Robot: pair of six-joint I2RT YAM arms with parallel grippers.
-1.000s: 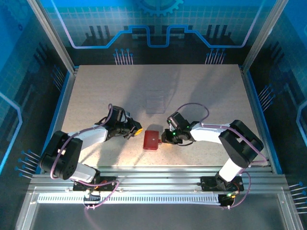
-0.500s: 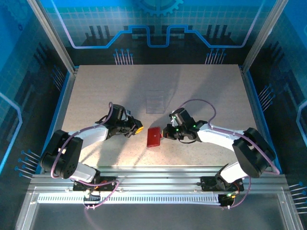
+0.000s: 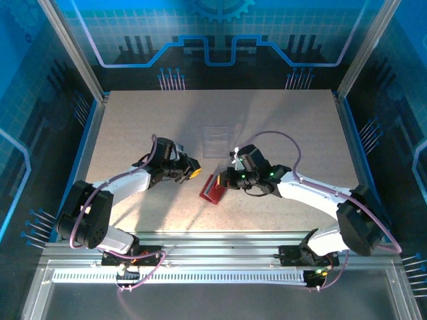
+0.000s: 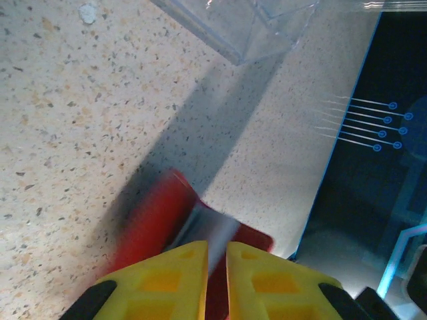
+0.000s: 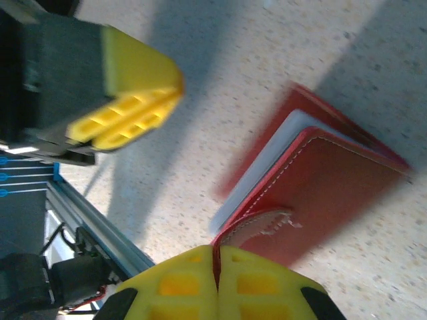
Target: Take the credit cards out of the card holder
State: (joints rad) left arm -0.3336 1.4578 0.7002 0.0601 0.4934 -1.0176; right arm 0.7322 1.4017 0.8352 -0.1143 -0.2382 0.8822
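Observation:
The dark red card holder (image 3: 212, 189) lies at the table's middle front with one leaf raised. My right gripper (image 3: 224, 180) is shut on its thin red strap tab (image 5: 257, 227), and the stitched red leaf (image 5: 333, 180) tilts up off the pale grey inner pocket (image 5: 257, 177). My left gripper (image 3: 195, 173) hovers just left of the holder. Its yellow fingers (image 4: 167, 280) stand almost together with a thin slit and nothing between them. Past them are the red leaf (image 4: 157, 213) and the grey inside (image 4: 212, 232). The credit cards are hidden.
A clear plastic tray (image 3: 216, 141) sits on the speckled table (image 3: 133, 127) just beyond the holder, and its corner (image 4: 247, 27) is close ahead of my left gripper. Blue walls edge the table (image 3: 90, 133). The aluminium rail (image 3: 220, 243) runs along the front.
My right gripper shut on the strap tab and drew up and left, tipping one leaf open. The holder shifted slightly. My left gripper crept up and forward.

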